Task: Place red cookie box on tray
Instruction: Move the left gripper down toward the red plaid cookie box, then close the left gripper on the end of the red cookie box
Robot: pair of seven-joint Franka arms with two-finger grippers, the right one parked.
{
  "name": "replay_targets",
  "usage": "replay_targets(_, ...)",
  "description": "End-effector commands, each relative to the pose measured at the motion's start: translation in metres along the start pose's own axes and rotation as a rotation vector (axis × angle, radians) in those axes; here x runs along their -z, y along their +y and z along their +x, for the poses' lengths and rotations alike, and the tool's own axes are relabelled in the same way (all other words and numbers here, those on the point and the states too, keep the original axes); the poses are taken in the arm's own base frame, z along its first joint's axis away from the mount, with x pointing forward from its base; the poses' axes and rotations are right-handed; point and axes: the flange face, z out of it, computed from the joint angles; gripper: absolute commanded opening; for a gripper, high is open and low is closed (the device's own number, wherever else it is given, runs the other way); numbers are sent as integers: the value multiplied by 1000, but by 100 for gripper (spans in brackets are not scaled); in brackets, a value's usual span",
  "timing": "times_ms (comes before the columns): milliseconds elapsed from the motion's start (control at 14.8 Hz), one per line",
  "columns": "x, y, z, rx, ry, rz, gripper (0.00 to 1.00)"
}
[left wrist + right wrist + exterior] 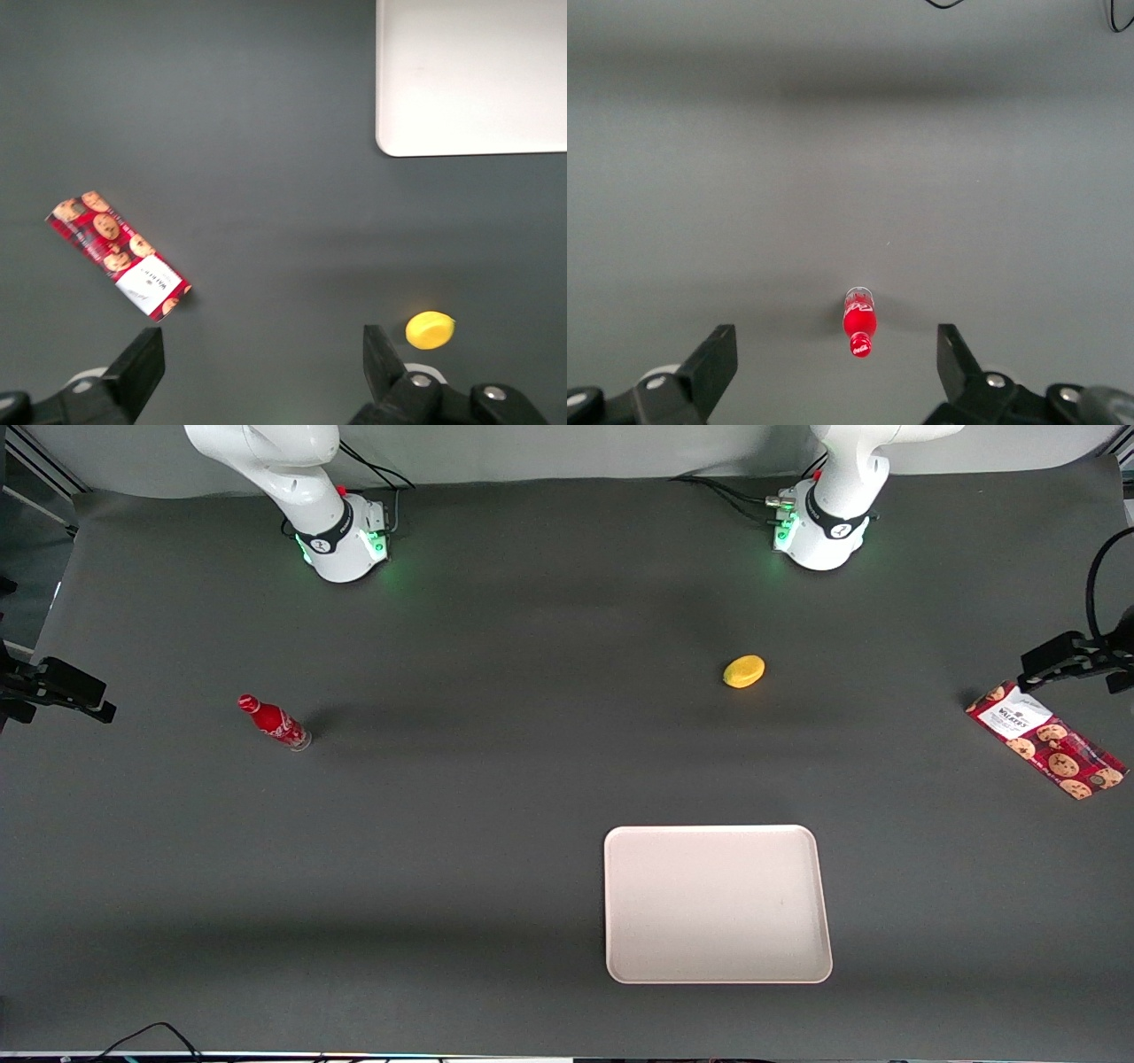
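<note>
The red cookie box [1048, 740] lies flat on the dark table at the working arm's end, close to the table's edge, its white label end farther from the front camera. In the left wrist view the red cookie box [117, 254] lies apart from my gripper [263, 363]. The gripper hangs high above the table, open, with only bare table between its fingers [142, 370]. It is in sight in the front view. The cream tray [718, 903] lies empty, nearer the front camera than the box; the left wrist view shows one corner of the tray [478, 80].
A yellow lemon-like fruit [743, 671] [431, 329] sits between the working arm's base and the tray. A small red soda bottle [273, 722] lies toward the parked arm's end. In the front view my black left gripper shows beside the box's label end.
</note>
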Motion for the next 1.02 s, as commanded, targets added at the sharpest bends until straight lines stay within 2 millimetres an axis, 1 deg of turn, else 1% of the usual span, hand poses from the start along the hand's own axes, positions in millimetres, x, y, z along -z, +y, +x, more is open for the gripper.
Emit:
replay_targets(0, -27, -68, 6, 118, -38, 1, 100)
replay_targets(136, -47, -112, 1, 210, -69, -2, 100)
replay_targets(203, -64, -135, -5, 258, -77, -23, 100)
replay_targets(271, -86, -161, -12, 313, -71, -43, 100)
replay_targets(339, -108, -182, -19, 360, -61, -54, 100)
replay_targets(475, -148, -210, -31, 419, -48, -51, 100)
replay_targets(746, -248, -259, -48, 513, -47, -7, 100)
replay_targets(814, -269, -265, -47, 524, -42, 2, 100)
replay_targets(949, -308, -281, -52, 565, -54, 2, 100)
